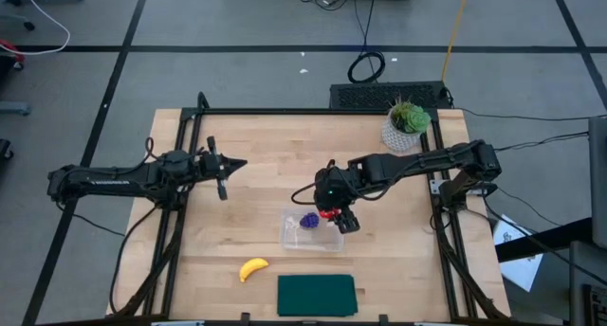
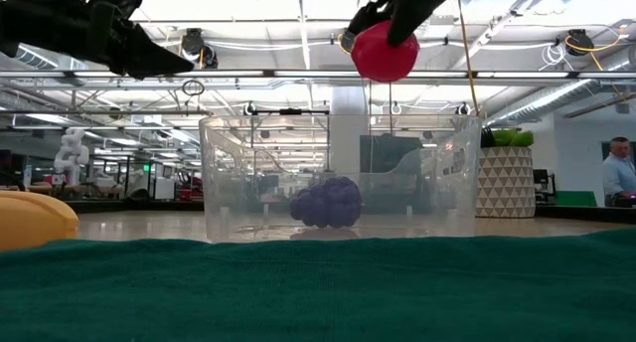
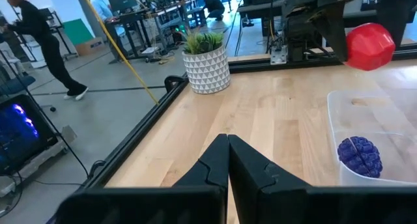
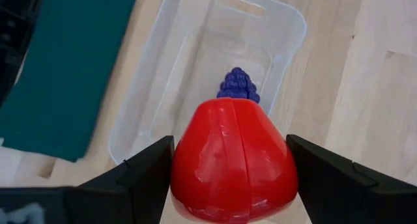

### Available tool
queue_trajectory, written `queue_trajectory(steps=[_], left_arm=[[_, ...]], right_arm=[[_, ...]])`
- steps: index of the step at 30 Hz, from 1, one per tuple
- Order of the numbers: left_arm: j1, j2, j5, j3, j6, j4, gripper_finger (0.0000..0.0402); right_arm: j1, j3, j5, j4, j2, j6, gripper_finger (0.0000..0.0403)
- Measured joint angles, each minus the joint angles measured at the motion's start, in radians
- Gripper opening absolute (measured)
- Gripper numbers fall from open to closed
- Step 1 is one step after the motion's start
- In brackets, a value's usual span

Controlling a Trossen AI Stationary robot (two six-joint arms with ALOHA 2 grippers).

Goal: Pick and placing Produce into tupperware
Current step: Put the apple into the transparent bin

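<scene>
A wooden counter (image 1: 256, 165) seen from above, with two dark robot arms reaching in from either side. The right gripper (image 4: 229, 160) hangs above a clear plastic container (image 1: 312, 233) near the middle of the counter, its fingers (image 4: 140, 175) clamped on either side of a red strawberry (image 4: 233, 160). In the level view across the counter, the strawberry is held up in the air, higher than the container's rim and not touching it. A purple bunch of grapes (image 2: 326, 202) lies on the container's floor. A yellow banana (image 1: 252, 268) rests on the counter, near the container's left front corner but apart from it. A flat dark green mat (image 1: 316, 295) lies at the front edge, just in front of the container. The left gripper (image 1: 222, 165) waits over the left part of the counter, well away from the container, its fingers (image 3: 251, 167) pressed together and holding nothing. A potted plant (image 1: 407, 124) in a white patterned pot stands at the far right corner.
</scene>
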Motion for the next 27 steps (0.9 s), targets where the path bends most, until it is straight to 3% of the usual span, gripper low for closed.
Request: queue_trajectory(steps=[27], left_arm=[[0.0, 0.0, 0.0, 0.0, 0.002, -0.001, 0.0008]], right_arm=[[0.001, -0.003, -0.003, 0.036, 0.0, 0.153, 0.027]])
